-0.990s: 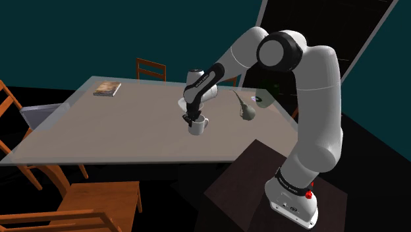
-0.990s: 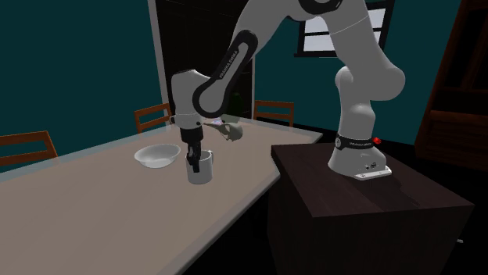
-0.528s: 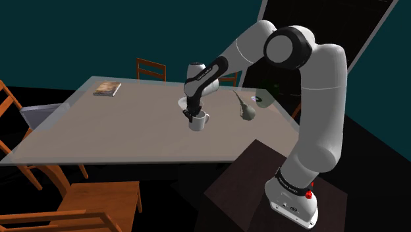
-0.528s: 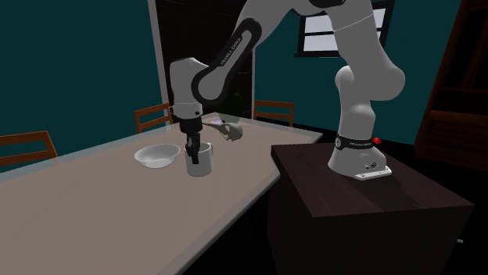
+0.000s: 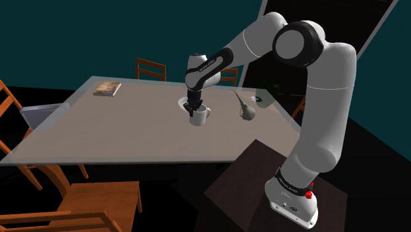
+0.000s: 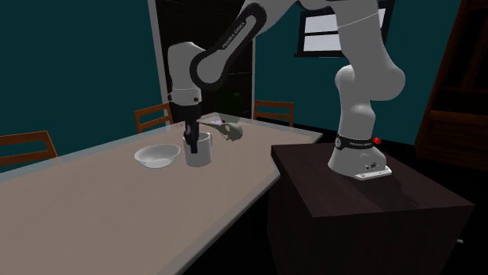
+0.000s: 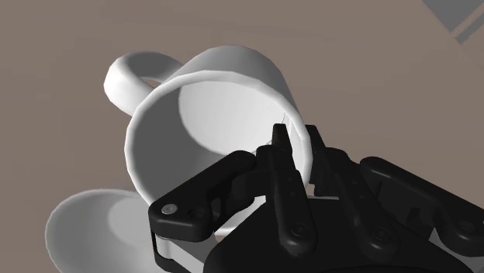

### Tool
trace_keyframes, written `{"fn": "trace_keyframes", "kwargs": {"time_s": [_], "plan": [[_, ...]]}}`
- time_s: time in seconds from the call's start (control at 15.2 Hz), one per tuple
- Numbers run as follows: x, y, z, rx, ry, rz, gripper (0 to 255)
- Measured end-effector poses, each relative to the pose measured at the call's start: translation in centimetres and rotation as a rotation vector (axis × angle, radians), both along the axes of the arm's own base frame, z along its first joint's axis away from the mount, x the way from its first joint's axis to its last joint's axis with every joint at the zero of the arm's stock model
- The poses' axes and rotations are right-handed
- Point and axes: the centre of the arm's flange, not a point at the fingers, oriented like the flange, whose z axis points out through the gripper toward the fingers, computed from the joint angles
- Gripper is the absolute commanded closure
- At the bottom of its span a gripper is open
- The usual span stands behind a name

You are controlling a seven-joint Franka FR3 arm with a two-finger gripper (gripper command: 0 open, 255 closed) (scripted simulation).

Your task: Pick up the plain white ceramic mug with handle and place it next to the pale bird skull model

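A plain white mug (image 5: 199,117) with a handle hangs a little above the table, tilted, near the white bowl (image 5: 182,102). My black gripper (image 5: 193,109) is shut on the mug's rim, one finger (image 7: 283,155) inside the wall and one outside. The wrist view has the mug (image 7: 217,108) with its handle pointing away from the gripper (image 7: 299,136), and the bowl (image 7: 85,229) below it. The pale bird skull (image 5: 245,109) lies on the table toward the shoulder view's right of the mug. From the second exterior view the mug (image 6: 199,150) and gripper (image 6: 190,145) hang between the bowl (image 6: 156,155) and the skull (image 6: 229,131).
The long grey table (image 5: 118,132) carries a book (image 5: 107,88) at its far left corner. Wooden chairs (image 5: 150,68) stand behind the table and another chair (image 5: 85,198) at the near left. The dark stand (image 6: 360,195) sits beside the table's edge.
The arm has risen, lifting the mug off the table and carrying it slightly toward the bowl and the far side. The grip on the rim is unchanged.
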Motion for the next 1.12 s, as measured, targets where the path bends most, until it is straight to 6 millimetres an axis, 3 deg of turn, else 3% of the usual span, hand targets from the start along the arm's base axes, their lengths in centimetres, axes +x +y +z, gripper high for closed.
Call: {"fn": "trace_keyframes", "kwargs": {"time_s": [1.12], "plan": [[-0.3, -0.6, 8.6, 0.000, 0.000, 0.000, 255]]}}
